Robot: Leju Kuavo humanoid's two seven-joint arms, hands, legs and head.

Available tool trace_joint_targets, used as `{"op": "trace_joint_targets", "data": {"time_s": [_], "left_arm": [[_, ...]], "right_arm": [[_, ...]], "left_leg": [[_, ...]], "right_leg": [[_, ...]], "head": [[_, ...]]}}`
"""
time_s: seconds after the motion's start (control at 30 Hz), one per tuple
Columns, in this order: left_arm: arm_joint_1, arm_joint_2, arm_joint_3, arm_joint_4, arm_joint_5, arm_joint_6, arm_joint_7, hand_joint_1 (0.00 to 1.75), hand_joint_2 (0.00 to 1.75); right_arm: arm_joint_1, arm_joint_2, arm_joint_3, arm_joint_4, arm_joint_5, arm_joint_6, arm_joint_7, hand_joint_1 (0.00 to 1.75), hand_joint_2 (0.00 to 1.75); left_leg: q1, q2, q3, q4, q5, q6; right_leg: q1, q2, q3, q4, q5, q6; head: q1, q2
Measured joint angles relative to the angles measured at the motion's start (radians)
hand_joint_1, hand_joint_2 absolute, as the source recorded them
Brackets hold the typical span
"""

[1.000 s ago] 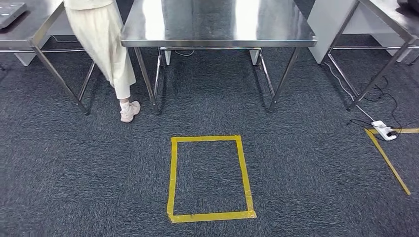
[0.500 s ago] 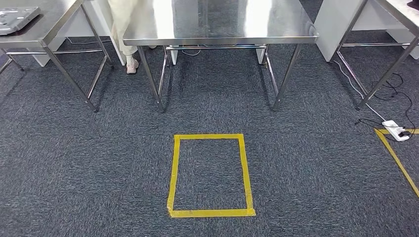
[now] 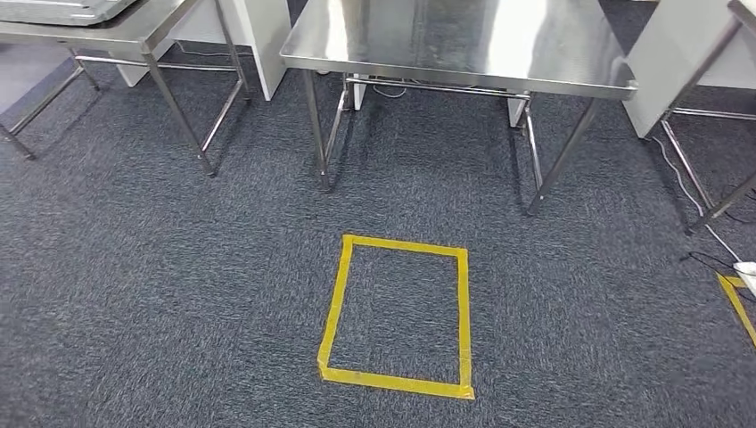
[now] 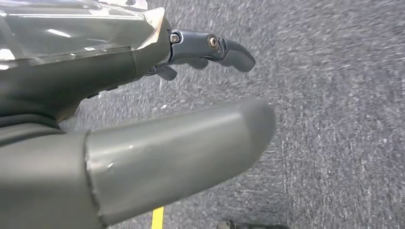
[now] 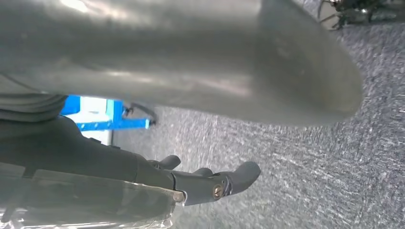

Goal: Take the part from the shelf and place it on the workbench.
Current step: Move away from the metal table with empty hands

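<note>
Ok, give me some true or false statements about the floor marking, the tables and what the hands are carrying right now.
1. The yellow tape rectangle lies on the carpet in front of the middle steel table. True.
2. A part sits inside the tape rectangle. False: only carpet shows inside it.
3. The left hand holds a part. False: nothing is in it and its fingers are apart.
4. The right hand holds nothing. True.
5. The middle table carries a box. False: the visible top is bare.
</note>
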Motion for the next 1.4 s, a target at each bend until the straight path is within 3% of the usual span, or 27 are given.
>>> {"op": "trace_joint_targets", "data": {"time_s": [0.07, 0.1, 0.17, 0.2, 0.27, 0.33, 0.4, 0.47, 0.53, 0.57, 0.6, 0.63, 0.73, 0.77, 0.83, 0.87, 0.93, 1.0, 1.07, 1.1, 1.17, 1.2, 1.23, 1.3, 1.33, 1.37, 1.4], "left_arm": [[0.002, -0.002, 0.0, 0.0, 0.0, 0.0, 0.0, 0.0, 0.0], [0.004, -0.003, 0.0, 0.0, 0.0, 0.0, 0.0, 0.0, 0.0], [0.005, -0.004, 0.0, 0.0, 0.0, 0.0, 0.0, 0.0, 0.0], [0.004, -0.005, 0.0, 0.0, 0.0, 0.0, 0.0, 0.0, 0.0], [0.004, -0.005, 0.0, 0.0, -0.002, 0.002, 0.0, 0.0, 0.0], [0.007, -0.005, 0.0, 0.0, -0.003, 0.003, 0.0, 0.0, 0.0], [0.009, -0.005, 0.0, 0.0, -0.007, 0.003, 0.0, 0.0, 0.0], [0.008, -0.004, 0.0, 0.0, -0.01, 0.003, 0.0, 0.0, 0.0], [0.008, -0.005, 0.0, 0.0, -0.012, 0.003, 0.0, 0.0, 0.0], [0.009, -0.005, 0.0, 0.0, -0.012, 0.003, 0.001, 0.0, 0.0], [0.01, -0.005, 0.0, 0.0, -0.012, 0.003, 0.001, 0.0, 0.0], [0.01, -0.004, 0.0, 0.0, -0.012, 0.003, 0.001, 0.0, 0.0], [0.007, -0.002, 0.0, 0.0, -0.013, 0.003, 0.002, 0.0, 0.0], [0.006, -0.002, -0.001, 0.0, -0.012, 0.004, 0.003, 0.0, 0.0], [0.005, -0.001, -0.001, 0.0, -0.012, 0.005, 0.004, 0.0, 0.0], [0.005, -0.001, -0.001, 0.0, -0.012, 0.005, 0.004, 0.0, 0.0], [0.005, -0.001, 0.0, 0.0, -0.012, 0.005, 0.004, 0.0, 0.0], [0.003, -0.001, 0.0, 0.0, -0.011, 0.005, 0.005, 0.0, 0.0], [0.004, -0.002, 0.0, 0.0, -0.011, 0.006, 0.005, 0.0, 0.0], [0.005, -0.002, 0.0, 0.0, -0.01, 0.006, 0.005, 0.0, 0.0], [0.007, -0.002, 0.0, 0.0, -0.009, 0.008, 0.004, 0.0, 0.0], [0.007, -0.002, 0.0, 0.0, -0.008, 0.009, 0.004, 0.0, 0.0], [0.007, -0.002, 0.0, 0.0, -0.007, 0.011, 0.004, 0.0, 0.0], [0.007, 0.0, 0.0, 0.0, -0.003, 0.015, 0.005, 0.0, 0.0], [0.009, 0.001, 0.001, 0.0, -0.001, 0.018, 0.005, 0.0, 0.0], [0.01, 0.001, 0.002, 0.0, 0.001, 0.02, 0.006, 0.0, 0.0], [0.011, 0.002, 0.003, 0.0, 0.001, 0.021, 0.008, 0.0, 0.0]], "right_arm": [[0.004, -0.002, 0.0, 0.0, 0.0, 0.0, 0.0, 0.0, 0.0], [0.005, -0.003, 0.001, 0.0, 0.0, 0.0, 0.0, 0.0, 0.0], [0.005, -0.005, 0.001, 0.0, 0.0, 0.0, 0.0, 0.0, 0.0], [0.005, -0.005, 0.001, 0.0, 0.0, 0.0, 0.0, 0.0, 0.0], [0.005, -0.005, 0.002, 0.0, 0.0, 0.0, 0.001, 0.0, 0.0], [0.004, -0.005, 0.003, 0.0, 0.0, 0.001, 0.003, 0.0, 0.0], [0.002, -0.005, 0.005, 0.0, -0.001, 0.002, 0.004, 0.0, 0.0], [0.004, -0.004, 0.007, 0.0, -0.002, 0.002, 0.004, 0.0, 0.0], [0.008, -0.003, 0.008, 0.0, -0.003, 0.002, 0.004, 0.0, 0.0], [0.009, -0.003, 0.008, 0.0, -0.003, 0.002, 0.004, 0.0, 0.0], [0.009, -0.003, 0.008, 0.0, -0.003, 0.002, 0.004, 0.0, 0.0], [0.008, -0.002, 0.008, 0.0, -0.003, 0.002, 0.004, 0.0, 0.0], [0.006, 0.0, 0.009, 0.0, -0.002, 0.003, 0.003, 0.0, 0.0], [0.005, 0.001, 0.01, 0.0, -0.002, 0.004, 0.002, 0.0, 0.0], [0.003, 0.002, 0.01, 0.0, 0.0, 0.004, 0.001, 0.0, 0.0], [0.001, 0.002, 0.011, 0.0, 0.0, 0.005, 0.0, 0.0, 0.0], [0.0, 0.002, 0.011, 0.0, 0.0, 0.005, 0.0, 0.0, 0.0], [0.004, 0.002, 0.011, 0.001, 0.0, 0.005, 0.0, 0.0, 0.0], [0.007, 0.002, 0.012, 0.001, 0.0, 0.006, 0.0, 0.0, 0.0], [0.008, 0.001, 0.012, 0.001, 0.0, 0.007, 0.0, 0.0, 0.0], [0.009, 0.0, 0.014, 0.001, 0.0, 0.01, 0.0, 0.0, 0.0], [0.009, -0.001, 0.016, 0.001, 0.0, 0.011, 0.0, 0.0, 0.0], [0.008, 0.0, 0.018, 0.001, 0.0, 0.011, -0.001, 0.0, 0.0], [0.007, 0.002, 0.023, 0.002, 0.0, 0.013, -0.002, 0.0, 0.0], [0.007, 0.003, 0.027, 0.002, 0.001, 0.013, -0.002, 0.0, 0.0], [0.006, 0.005, 0.032, 0.002, 0.001, 0.014, -0.001, 0.0, 0.0], [0.006, 0.006, 0.036, 0.002, 0.001, 0.015, 0.001, 0.0, 0.0]], "left_leg": [[0.001, -0.023, -0.006, 0.001, 0.004, -0.004], [0.003, -0.034, -0.007, 0.002, 0.006, -0.006], [0.007, -0.057, -0.007, 0.009, 0.006, -0.014], [0.007, -0.067, -0.008, 0.014, 0.005, -0.021], [0.006, -0.084, -0.014, 0.02, 0.005, -0.035], [0.008, -0.095, -0.02, 0.021, 0.009, -0.047], [0.01, -0.07, -0.036, 0.048, -0.01, -0.054], [0.011, -0.023, -0.085, 0.151, -0.072, -0.059], [0.012, -0.003, -0.147, 0.284, -0.131, -0.063], [0.012, 0.0, -0.161, 0.316, -0.137, -0.062], [0.012, 0.002, -0.156, 0.309, -0.125, -0.06], [0.011, 0.007, -0.128, 0.261, -0.099, -0.055], [0.002, 0.056, -0.018, 0.068, -0.03, -0.037], [-0.003, 0.065, -0.005, 0.041, -0.024, -0.032], [-0.009, 0.05, -0.008, 0.031, -0.019, -0.024], [-0.007, 0.042, -0.006, 0.024, -0.013, -0.019], [0.0, 0.023, -0.002, 0.009, 0.001, -0.008], [0.002, 0.002, -0.004, 0.004, 0.009, -0.001], [0.002, -0.024, -0.01, 0.004, 0.012, -0.002], [0.002, -0.036, -0.011, 0.005, 0.013, -0.004], [0.004, -0.062, -0.012, 0.009, 0.014, -0.009], [0.003, -0.074, -0.014, 0.014, 0.014, -0.014], [0.001, -0.084, -0.017, 0.018, 0.012, -0.02], [-0.001, -0.1, -0.024, 0.023, 0.012, -0.032], [0.0, -0.107, -0.027, 0.023, 0.014, -0.038], [0.003, -0.106, -0.03, 0.025, 0.014, -0.043], [0.004, -0.089, -0.037, 0.037, 0.006, -0.047]], "right_leg": [[-0.007, 0.006, -0.029, 0.079, -0.025, 0.012], [-0.012, 0.007, -0.016, 0.06, -0.013, 0.024], [-0.025, 0.028, 0.059, -0.081, 0.04, 0.048], [-0.027, 0.043, 0.092, -0.149, 0.061, 0.052], [-0.026, 0.059, 0.12, -0.212, 0.077, 0.042], [-0.023, 0.043, 0.12, -0.211, 0.081, 0.023], [-0.026, 0.026, 0.121, -0.212, 0.087, 0.005], [-0.024, 0.006, 0.118, -0.213, 0.089, -0.008], [-0.017, -0.017, 0.113, -0.213, 0.088, -0.013], [-0.014, -0.028, 0.11, -0.213, 0.088, -0.014], [-0.011, -0.039, 0.108, -0.213, 0.087, -0.014], [-0.009, -0.049, 0.107, -0.213, 0.086, -0.015], [0.0, -0.074, 0.119, -0.213, 0.083, -0.013], [0.002, -0.081, 0.123, -0.212, 0.083, -0.01], [0.003, -0.098, 0.125, -0.216, 0.084, -0.001], [0.003, -0.095, 0.124, -0.214, 0.082, 0.004], [0.001, -0.053, 0.102, -0.168, 0.054, 0.008], [-0.005, -0.005, 0.042, -0.04, -0.006, 0.003], [-0.01, 0.006, -0.013, 0.073, -0.044, 0.008], [-0.012, 0.007, -0.016, 0.078, -0.038, 0.016], [-0.019, 0.02, 0.038, -0.033, 0.017, 0.039], [-0.024, 0.04, 0.073, -0.109, 0.045, 0.047], [-0.026, 0.056, 0.099, -0.168, 0.066, 0.047], [-0.024, 0.07, 0.115, -0.208, 0.076, 0.032], [-0.022, 0.059, 0.116, -0.208, 0.079, 0.022], [-0.023, 0.05, 0.118, -0.208, 0.081, 0.014], [-0.024, 0.04, 0.12, -0.209, 0.084, 0.005]], "head": [[0.006, 0.0], [0.007, 0.0], [0.011, 0.0], [0.014, 0.0], [0.017, 0.0], [0.012, 0.0], [0.004, 0.0], [-0.008, 0.0], [-0.016, 0.0], [-0.016, 0.0], [-0.017, 0.0], [-0.017, 0.0], [-0.017, 0.0], [-0.015, 0.0], [-0.013, 0.0], [-0.013, 0.0], [-0.01, 0.0], [-0.002, 0.0], [0.004, 0.0], [0.006, 0.0], [0.009, 0.0], [0.012, 0.0], [0.014, 0.0], [0.013, 0.0], [0.009, 0.0], [0.005, 0.0], [0.0, 0.0]]}}
